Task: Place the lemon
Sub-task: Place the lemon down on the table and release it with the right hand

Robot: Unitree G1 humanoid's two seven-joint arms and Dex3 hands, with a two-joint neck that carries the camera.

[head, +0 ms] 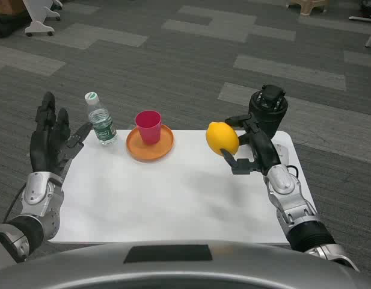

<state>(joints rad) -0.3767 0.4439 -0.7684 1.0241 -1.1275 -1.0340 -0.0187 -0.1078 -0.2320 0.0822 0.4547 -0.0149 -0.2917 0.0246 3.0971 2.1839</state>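
A yellow lemon (222, 138) hangs above the right part of the white table (173, 192), and my right hand (251, 145) holds it from its right side with fingers above and below it. A faint shadow lies on the table under the lemon. An orange plate (150, 147) with a pink cup (148, 126) standing on it sits at the back middle of the table, left of the lemon. My left hand (51, 135) is raised at the table's left edge, fingers spread, holding nothing.
A small water bottle (100, 119) with a white cap stands at the back left corner, beside my left hand. A black cylindrical device (268, 109) stands at the back right, just behind my right hand. Grey carpet surrounds the table.
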